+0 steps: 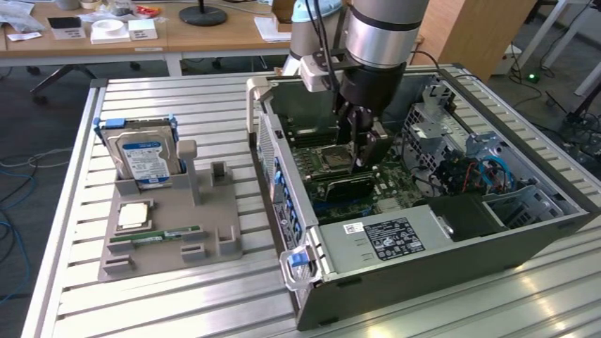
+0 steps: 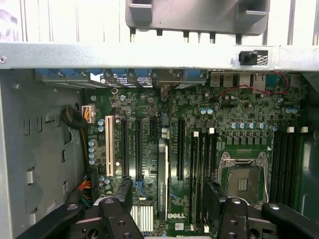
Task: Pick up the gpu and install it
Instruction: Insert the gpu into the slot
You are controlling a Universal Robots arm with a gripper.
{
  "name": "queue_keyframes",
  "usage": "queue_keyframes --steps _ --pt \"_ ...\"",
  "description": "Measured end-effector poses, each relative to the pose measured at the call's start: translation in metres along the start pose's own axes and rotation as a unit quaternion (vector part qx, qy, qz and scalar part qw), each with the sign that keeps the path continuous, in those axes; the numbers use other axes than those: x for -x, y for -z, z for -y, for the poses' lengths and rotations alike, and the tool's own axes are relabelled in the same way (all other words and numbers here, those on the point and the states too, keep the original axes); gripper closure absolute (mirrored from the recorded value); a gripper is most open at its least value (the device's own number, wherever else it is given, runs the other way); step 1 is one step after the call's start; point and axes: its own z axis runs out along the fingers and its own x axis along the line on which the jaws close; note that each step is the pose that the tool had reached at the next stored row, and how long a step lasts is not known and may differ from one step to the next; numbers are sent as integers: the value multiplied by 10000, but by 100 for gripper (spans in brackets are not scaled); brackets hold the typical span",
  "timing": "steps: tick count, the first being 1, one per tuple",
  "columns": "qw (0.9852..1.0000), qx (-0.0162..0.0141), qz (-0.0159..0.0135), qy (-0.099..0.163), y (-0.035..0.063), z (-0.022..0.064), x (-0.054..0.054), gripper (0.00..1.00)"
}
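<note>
The gpu (image 2: 163, 174), a thin dark card seen edge-on, stands upright in a slot of the green motherboard (image 2: 234, 114) inside the open computer case (image 1: 423, 246). In the exterior view the gpu (image 1: 340, 186) shows as a dark strip just below the fingers. My gripper (image 2: 167, 191) hangs straight over the card, open. One black finger (image 2: 122, 194) is on each side of the card with a gap between, and nothing is held. In the exterior view the gripper (image 1: 364, 158) reaches down into the case, close above the board.
A grey holder (image 1: 169, 246) at the exterior view's left carries a silver hard drive (image 1: 141, 155), a processor chip (image 1: 134, 215) and a green memory stick (image 1: 155, 236). The case walls, drive cage (image 1: 427, 130) and power supply (image 1: 395, 236) hem in the gripper. The empty processor socket (image 2: 244, 181) lies beside the card.
</note>
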Motion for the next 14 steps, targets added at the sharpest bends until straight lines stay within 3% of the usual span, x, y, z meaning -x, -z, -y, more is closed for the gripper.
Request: queue_keyframes --steps 3,14 --pt "10000 21 -1 0 0 17 0 31" --pt "10000 21 -1 0 -1 18 13 31"
